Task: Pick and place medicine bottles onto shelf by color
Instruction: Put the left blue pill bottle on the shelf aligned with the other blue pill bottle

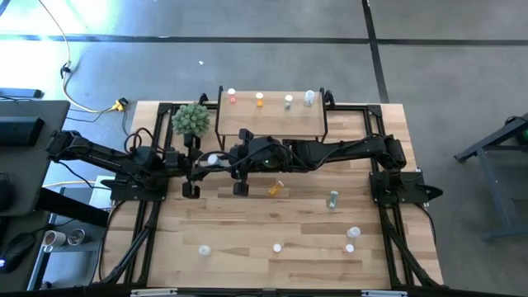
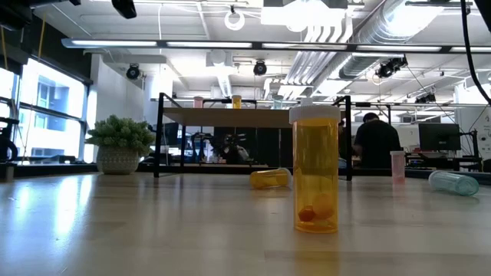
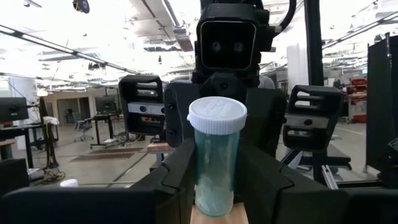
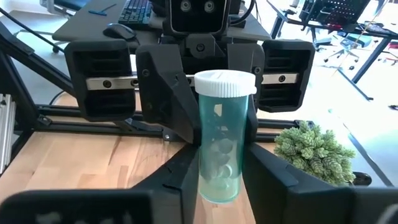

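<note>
Pincers meet over the bench [image 1: 247, 231]: your left pincer [image 1: 205, 160] grips the teal bottle [image 1: 213, 158]. You see your right pincer [image 1: 224, 159] pinching it too.

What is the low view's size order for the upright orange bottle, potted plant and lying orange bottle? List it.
1. upright orange bottle, though it stands nearest the camera, which inflates it.
2. potted plant.
3. lying orange bottle, smallest.

Orange bottle [image 2: 316, 170] white-capped; teal bottle [image 3: 216, 163] white-capped.
</note>
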